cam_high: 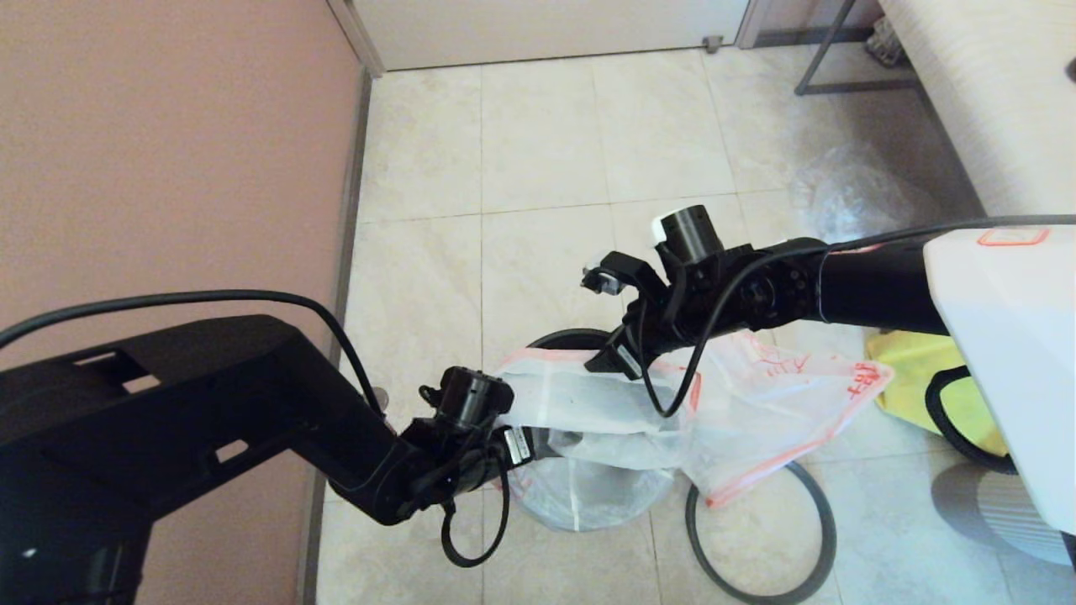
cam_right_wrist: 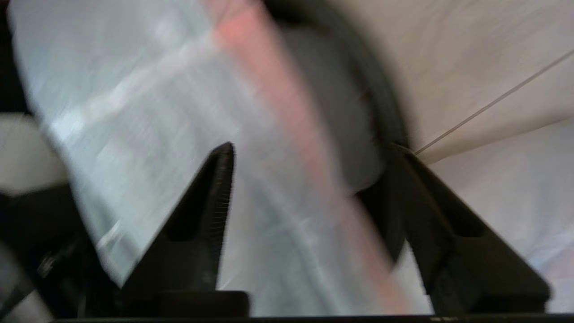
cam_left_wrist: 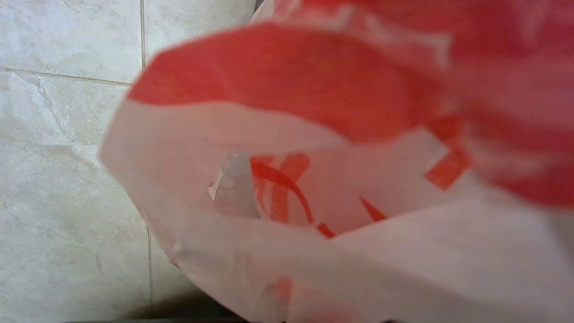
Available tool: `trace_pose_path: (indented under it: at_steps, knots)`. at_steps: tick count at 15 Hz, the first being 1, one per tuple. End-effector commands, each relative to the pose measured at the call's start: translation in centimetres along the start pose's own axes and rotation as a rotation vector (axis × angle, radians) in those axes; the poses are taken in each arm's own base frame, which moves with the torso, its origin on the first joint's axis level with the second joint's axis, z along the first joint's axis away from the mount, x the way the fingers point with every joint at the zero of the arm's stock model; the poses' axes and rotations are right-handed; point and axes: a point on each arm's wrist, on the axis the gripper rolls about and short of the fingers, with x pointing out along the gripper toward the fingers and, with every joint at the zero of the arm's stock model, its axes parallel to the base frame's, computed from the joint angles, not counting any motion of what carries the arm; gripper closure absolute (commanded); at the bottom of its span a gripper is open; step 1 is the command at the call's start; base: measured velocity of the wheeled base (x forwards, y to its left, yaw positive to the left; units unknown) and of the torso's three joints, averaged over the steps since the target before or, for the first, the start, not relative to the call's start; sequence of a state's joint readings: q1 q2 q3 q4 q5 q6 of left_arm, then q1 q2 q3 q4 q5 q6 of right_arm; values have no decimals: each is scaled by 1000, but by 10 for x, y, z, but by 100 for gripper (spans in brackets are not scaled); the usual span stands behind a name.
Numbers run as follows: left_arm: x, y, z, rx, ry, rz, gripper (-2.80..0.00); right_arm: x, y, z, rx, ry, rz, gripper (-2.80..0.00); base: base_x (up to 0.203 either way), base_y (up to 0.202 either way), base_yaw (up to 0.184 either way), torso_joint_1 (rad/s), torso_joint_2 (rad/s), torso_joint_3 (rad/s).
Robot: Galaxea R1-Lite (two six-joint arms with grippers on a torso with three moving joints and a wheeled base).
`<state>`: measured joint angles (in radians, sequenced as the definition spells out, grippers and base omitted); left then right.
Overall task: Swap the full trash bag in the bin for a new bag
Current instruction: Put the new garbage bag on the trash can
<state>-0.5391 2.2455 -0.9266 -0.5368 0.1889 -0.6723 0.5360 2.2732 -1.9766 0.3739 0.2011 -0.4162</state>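
Small round black plastic bin (cam_high: 561, 340): translucent white red-edged new bag (cam_high: 672, 403) draped over, not seated. Dark-grey hoop (cam_high: 761, 538) off on floor. Right gripper (cam_right_wrist: 309, 179) wide around bag edge; left gripper (cam_high: 525, 441) at bag, grip unclear.

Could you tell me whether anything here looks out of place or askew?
Yes: the bin's dark-grey hoop lies loose on the floor tiles beside the bin rather than on its rim, and the new bag hangs lopsided, spilling sideways past the bin.

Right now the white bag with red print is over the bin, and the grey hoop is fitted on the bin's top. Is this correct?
Not quite. The hoop is not on the bin; it lies on the floor beside it, as the head view shows. The bag is over the bin, as you say.
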Motion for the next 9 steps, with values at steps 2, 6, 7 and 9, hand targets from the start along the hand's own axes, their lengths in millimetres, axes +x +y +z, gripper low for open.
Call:
trace_pose_path:
  at_steps: [2,6,7,9]
  knots:
    - [1,0,-1,-4,1,2,0,3,7,-6,5,48,53,-280,0,0,0,0,0,0]
    - [1,1,-1,-4,0,3,0,-5,24,-6,19,111,159,-280,0,0,0,0,0,0]
    - [1,1,-1,-4,0,3,0,-2,26,-9,24,128,168,-280,0,0,0,0,0,0]
    - [1,1,-1,-4,0,3,0,3,31,-14,29,166,190,-280,0,0,0,0,0,0]
